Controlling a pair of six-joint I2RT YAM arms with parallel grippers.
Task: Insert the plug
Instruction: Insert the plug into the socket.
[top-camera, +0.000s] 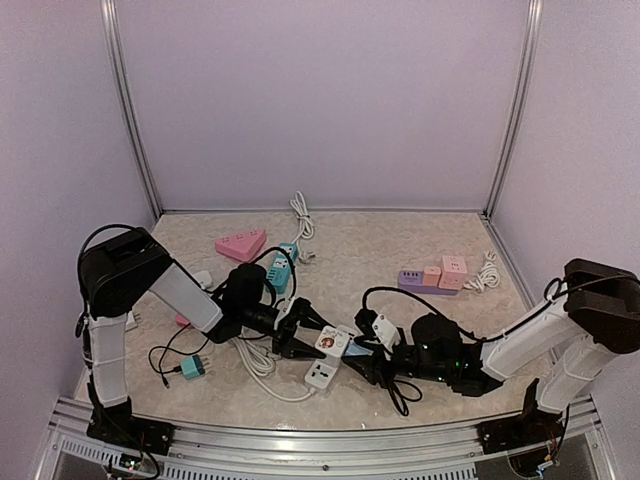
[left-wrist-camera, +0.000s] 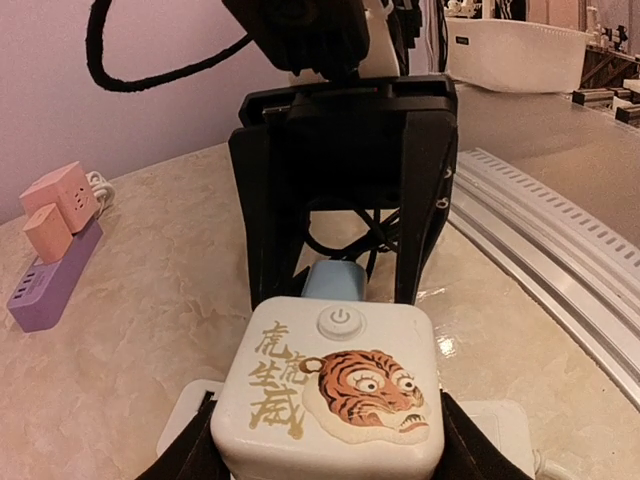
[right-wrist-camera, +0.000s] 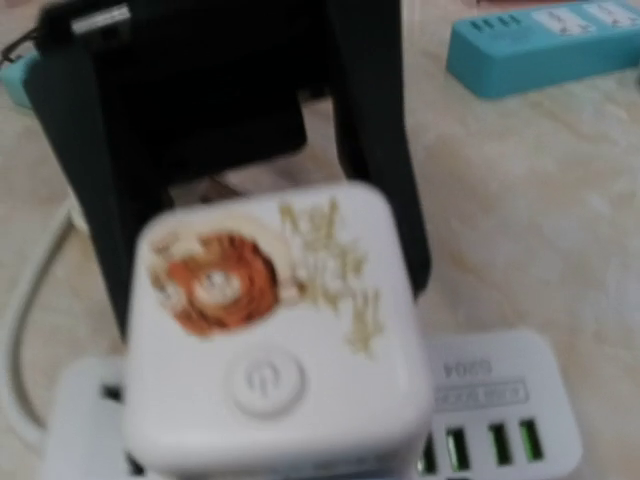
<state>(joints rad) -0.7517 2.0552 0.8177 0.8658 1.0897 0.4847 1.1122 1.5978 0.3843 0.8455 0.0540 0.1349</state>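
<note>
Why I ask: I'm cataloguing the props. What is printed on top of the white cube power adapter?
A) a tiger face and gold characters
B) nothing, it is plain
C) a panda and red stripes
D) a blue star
A: the white cube power adapter bears an orange tiger face with gold characters beside it, next to its power button, and both wrist views show it.
</note>
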